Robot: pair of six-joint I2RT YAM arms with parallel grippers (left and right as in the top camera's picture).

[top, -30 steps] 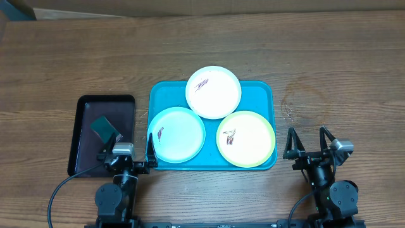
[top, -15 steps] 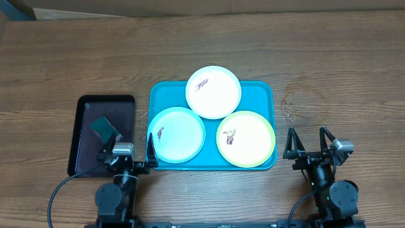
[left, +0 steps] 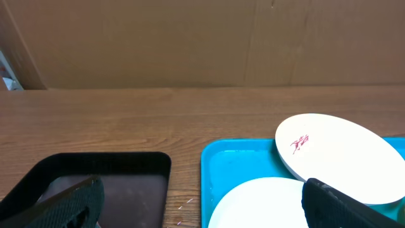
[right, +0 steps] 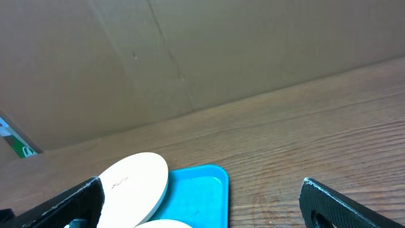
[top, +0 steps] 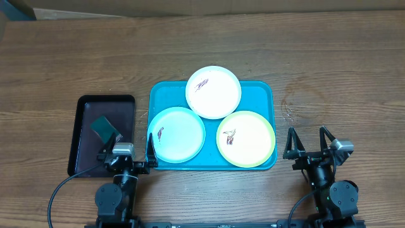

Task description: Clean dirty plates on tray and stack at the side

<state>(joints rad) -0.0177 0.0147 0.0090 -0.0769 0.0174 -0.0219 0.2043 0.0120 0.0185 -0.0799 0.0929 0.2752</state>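
While both arms sit parked at the near edge of the table [top: 329, 57], I take the turquoise tray [top: 261, 95] as my reference for everything else. All three plates lie on it. The white plate [top: 213, 92] is at the tray's far side, its rim hanging out past the tray's far edge and its near edge overlapping the other two. The pale blue plate [top: 176, 134] fills the tray's near-left part, and the yellow-green plate [top: 246, 138] fills the near-right part, reaching the tray's right rim. Each plate carries a small brown smear.

The left end effector [top: 125, 142] is at the tray's near-left corner with its fingers spread wide and nothing between them. In the overhead view one finger stands over the tray's left rim just beside the pale blue plate. In the left wrist view that plate and the white one lie ahead, toward its right finger.

The right end effector [top: 307, 132] is just off the tray's near-right corner, over bare table, also spread wide and empty. The yellow-green plate is the nearest plate to it, though apart from it.

Left of the turquoise tray lies a dark brown-black tray [top: 85, 111] holding a small dark green block [top: 104, 130].
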